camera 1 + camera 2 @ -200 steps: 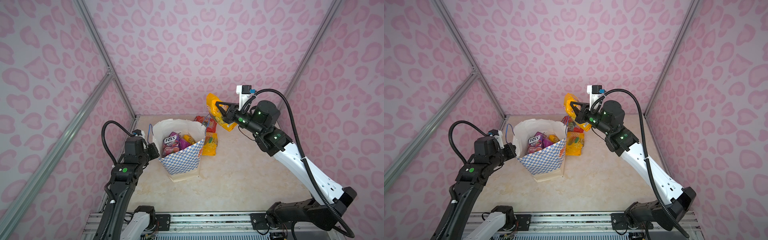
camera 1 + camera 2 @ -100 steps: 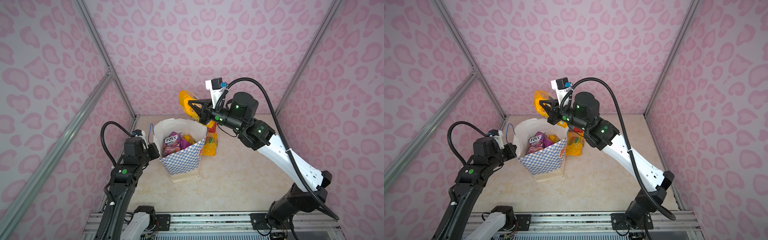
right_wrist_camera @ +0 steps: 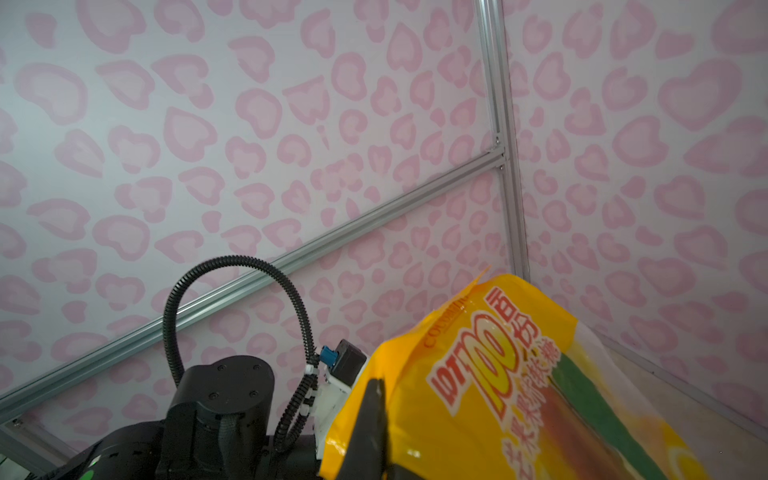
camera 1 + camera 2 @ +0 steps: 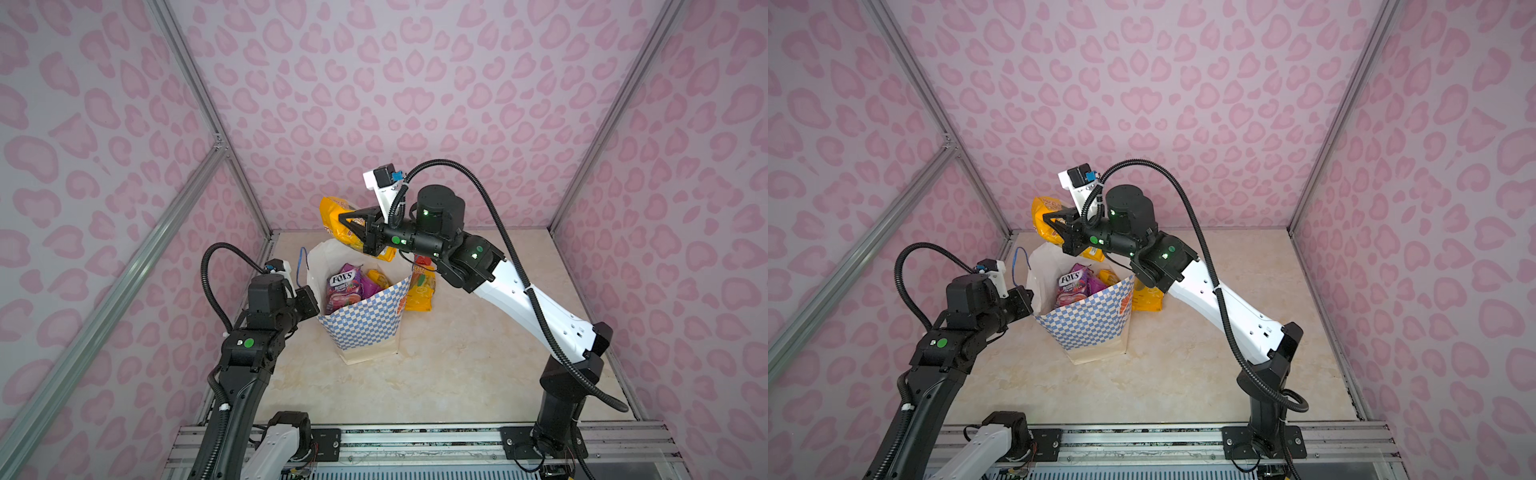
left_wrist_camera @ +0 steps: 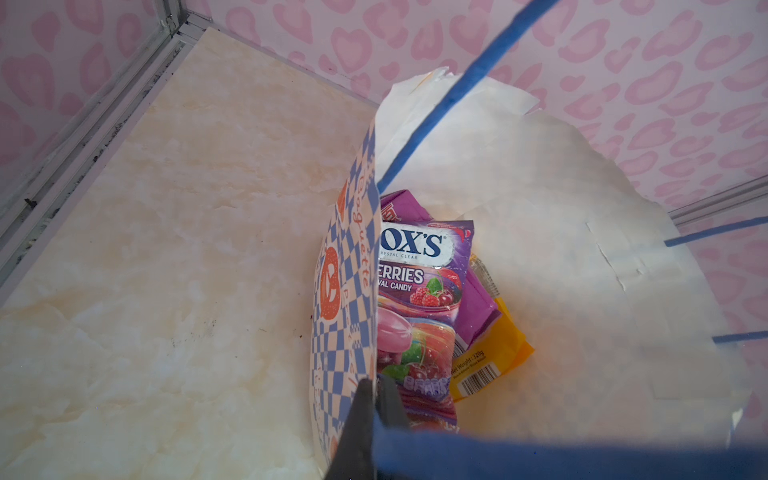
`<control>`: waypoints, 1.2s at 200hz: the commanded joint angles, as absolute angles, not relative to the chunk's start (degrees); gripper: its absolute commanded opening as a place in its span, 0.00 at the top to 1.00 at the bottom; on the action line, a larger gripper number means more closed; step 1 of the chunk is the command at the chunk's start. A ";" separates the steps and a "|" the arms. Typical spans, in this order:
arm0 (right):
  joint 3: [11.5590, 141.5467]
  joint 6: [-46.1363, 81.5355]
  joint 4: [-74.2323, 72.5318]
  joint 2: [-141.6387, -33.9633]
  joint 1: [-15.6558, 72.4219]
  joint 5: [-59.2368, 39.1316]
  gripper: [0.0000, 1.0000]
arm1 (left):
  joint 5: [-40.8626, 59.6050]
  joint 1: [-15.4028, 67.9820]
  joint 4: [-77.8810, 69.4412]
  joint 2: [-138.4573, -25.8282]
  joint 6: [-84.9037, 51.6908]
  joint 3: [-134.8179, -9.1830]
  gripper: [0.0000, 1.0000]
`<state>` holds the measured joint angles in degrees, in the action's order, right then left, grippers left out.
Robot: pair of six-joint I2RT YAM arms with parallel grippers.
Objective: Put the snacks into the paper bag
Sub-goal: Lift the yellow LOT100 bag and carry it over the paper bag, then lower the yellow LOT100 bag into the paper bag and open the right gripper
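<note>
Right gripper (image 4: 352, 226) has carried the yellow packet (image 4: 332, 209) over the paper bag (image 4: 362, 322).

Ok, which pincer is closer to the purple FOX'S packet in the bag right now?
Left. The left pincer is shut on the rim of the paper bag, right beside the FOX'S packet; the right pincer holds a yellow packet above the bag's far edge.

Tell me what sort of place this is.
Probably a robot test booth, not a shop: pink heart-print wall panels in aluminium framing enclose a beige marbled tabletop, and two jointed robot arms, left and right, stand on a metal rail at its front.
</note>
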<state>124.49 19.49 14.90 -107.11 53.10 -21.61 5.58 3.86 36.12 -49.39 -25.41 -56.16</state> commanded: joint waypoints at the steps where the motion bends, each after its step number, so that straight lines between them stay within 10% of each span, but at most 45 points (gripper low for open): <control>1: 124.46 21.01 11.57 -109.29 52.44 -24.78 1.00 | 5.92 3.78 33.53 -49.41 -25.14 -56.34 0.92; 240: 120.11 15.53 24.23 -127.35 47.14 -28.18 1.00 | 6.15 3.69 33.62 -49.83 -25.18 -56.25 0.92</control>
<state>118.63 16.27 19.94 -124.09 47.16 -28.97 5.82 3.75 35.90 -49.82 -25.43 -56.16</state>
